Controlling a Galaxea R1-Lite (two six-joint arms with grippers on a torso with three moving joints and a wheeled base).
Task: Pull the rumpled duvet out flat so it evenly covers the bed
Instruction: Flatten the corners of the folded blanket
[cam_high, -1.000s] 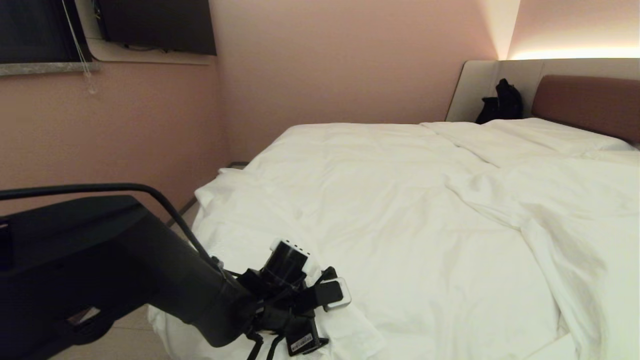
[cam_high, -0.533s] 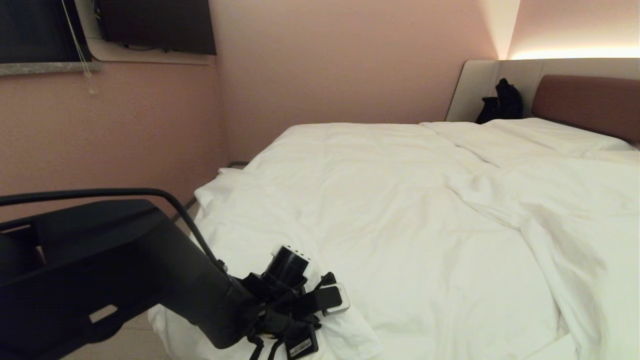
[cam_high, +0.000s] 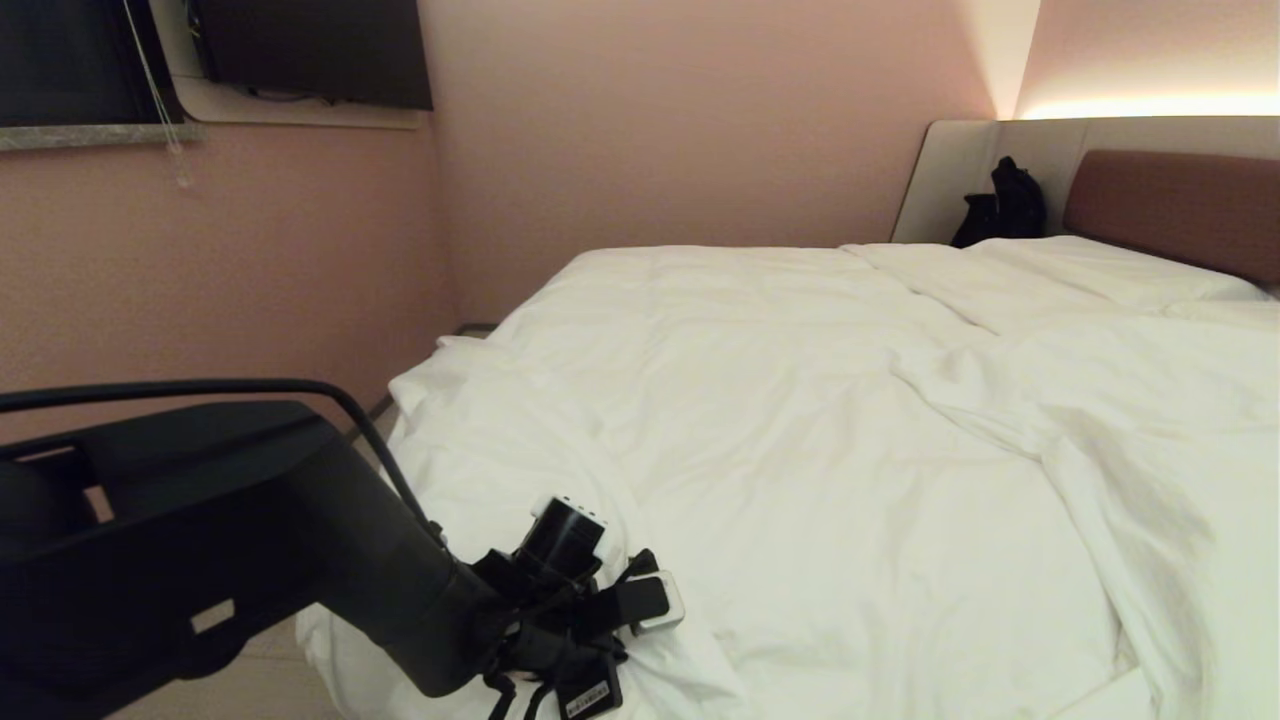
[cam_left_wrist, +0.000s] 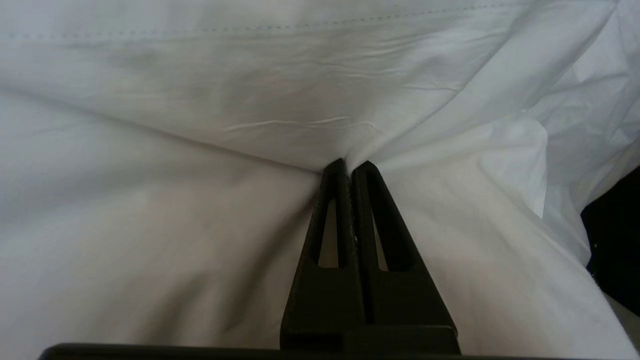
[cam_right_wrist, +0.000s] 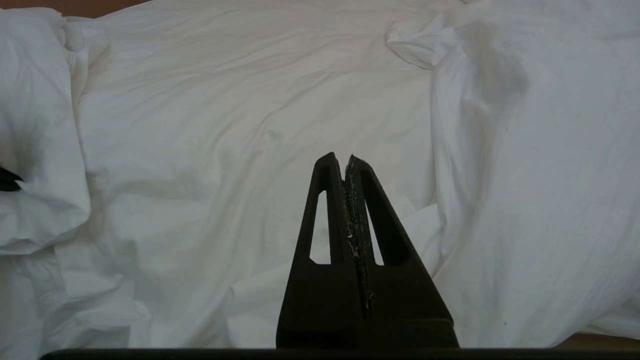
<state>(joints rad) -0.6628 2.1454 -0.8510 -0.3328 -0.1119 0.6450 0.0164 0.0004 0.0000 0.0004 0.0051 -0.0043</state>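
The white duvet (cam_high: 800, 420) lies rumpled over the bed (cam_high: 1170, 205), bunched in a thick fold along the right side and hanging off the near left corner. My left gripper (cam_left_wrist: 348, 167) is at that near left corner, shut on a pinch of duvet (cam_left_wrist: 200, 150) fabric, with creases fanning out from the fingertips. In the head view only its wrist (cam_high: 570, 600) shows, and the fingers are hidden beneath it. My right gripper (cam_right_wrist: 345, 159) hangs shut and empty above the duvet (cam_right_wrist: 225, 125), outside the head view.
A black bag (cam_high: 1000, 205) leans against the pale panel beside the brown headboard. A pink wall (cam_high: 250, 280) runs close along the bed's left side, leaving a narrow strip of floor (cam_high: 372, 412). A dark screen (cam_high: 310, 50) hangs high on the wall.
My left wrist has slid a little down and to the left, toward the bed's near left corner, and the duvet fabric by it has shifted with it. The rest of the duvet is unchanged.
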